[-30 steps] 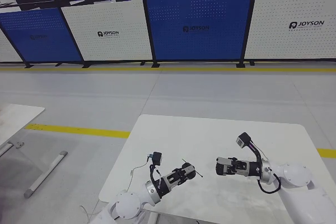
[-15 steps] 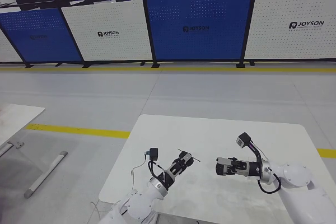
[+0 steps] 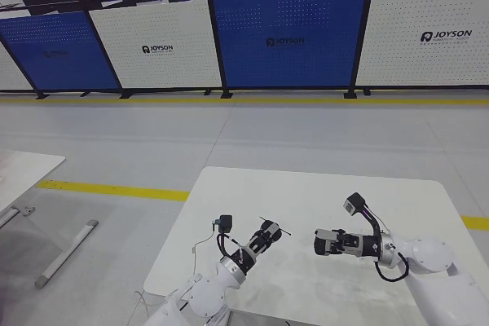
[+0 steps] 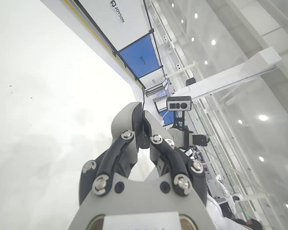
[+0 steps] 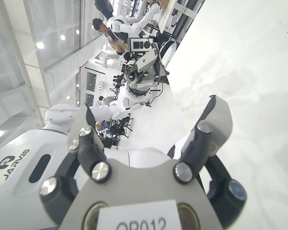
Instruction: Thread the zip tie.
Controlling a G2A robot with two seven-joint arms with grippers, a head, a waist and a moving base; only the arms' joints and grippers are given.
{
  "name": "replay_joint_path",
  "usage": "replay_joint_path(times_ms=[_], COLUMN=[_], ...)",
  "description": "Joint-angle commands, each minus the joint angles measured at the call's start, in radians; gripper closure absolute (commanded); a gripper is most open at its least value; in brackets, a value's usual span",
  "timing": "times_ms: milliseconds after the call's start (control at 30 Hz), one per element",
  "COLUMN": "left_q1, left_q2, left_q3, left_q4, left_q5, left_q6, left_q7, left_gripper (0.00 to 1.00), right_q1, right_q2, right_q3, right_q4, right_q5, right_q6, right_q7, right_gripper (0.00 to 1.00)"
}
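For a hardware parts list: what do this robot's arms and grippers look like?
White rounded arms with black cables at the wrists. The left gripper and right gripper: grey metal fingers, black linkages, silver screws, white label on base.

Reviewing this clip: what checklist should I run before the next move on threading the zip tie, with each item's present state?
1. The zip tie pinched in the left end effector: ok.
2. The right end effector open and empty: ok.
3. Both end effectors facing each other above the table, gap between them: ok.
4. Tie's head or tail toward the right end effector: cannot tell.
5. Tie already looped: not ok, strip looks straight.
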Motion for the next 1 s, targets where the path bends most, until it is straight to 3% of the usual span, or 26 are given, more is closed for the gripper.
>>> replay_joint_path(times_ms=[0, 233, 333, 467, 600, 700, 967], left_q1=[0.000, 0.000, 0.000, 0.000, 0.000, 0.000, 0.000], left_q2=[0.000, 0.000, 0.000, 0.000, 0.000, 0.000, 0.000], left_q3=[0.000, 0.000, 0.000, 0.000, 0.000, 0.000, 0.000], left_q4=[0.000, 0.000, 0.000, 0.000, 0.000, 0.000, 0.000], left_q5=[0.000, 0.000, 0.000, 0.000, 0.000, 0.000, 0.000], left_q6=[0.000, 0.000, 0.000, 0.000, 0.000, 0.000, 0.000], left_q7=[0.000, 0.000, 0.000, 0.000, 0.000, 0.000, 0.000], left_gripper=[1.00, 1.00, 1.00, 1.00, 1.00, 1.00, 1.00], right_q1=[0.000, -0.002, -0.008, -0.009, 0.014, 0.037, 0.045], right_q2=[0.000, 0.000, 0.007, 0.029, 0.053, 0.062, 0.061], right_q3=[0.000, 0.000, 0.013, 0.065, 0.099, 0.102, 0.094], right_q4=[0.000, -0.001, -0.044, -0.104, -0.135, -0.136, -0.132], right_q5=[0.000, -0.002, -0.045, -0.122, -0.213, -0.255, -0.257], right_q6=[0.000, 0.001, 0.026, 0.097, 0.207, 0.242, 0.247], right_q7=[0.000, -0.006, -0.032, -0.025, 0.075, 0.120, 0.115], right_gripper=[0.00, 0.00, 0.00, 0.00, 0.00, 0.00, 0.00])
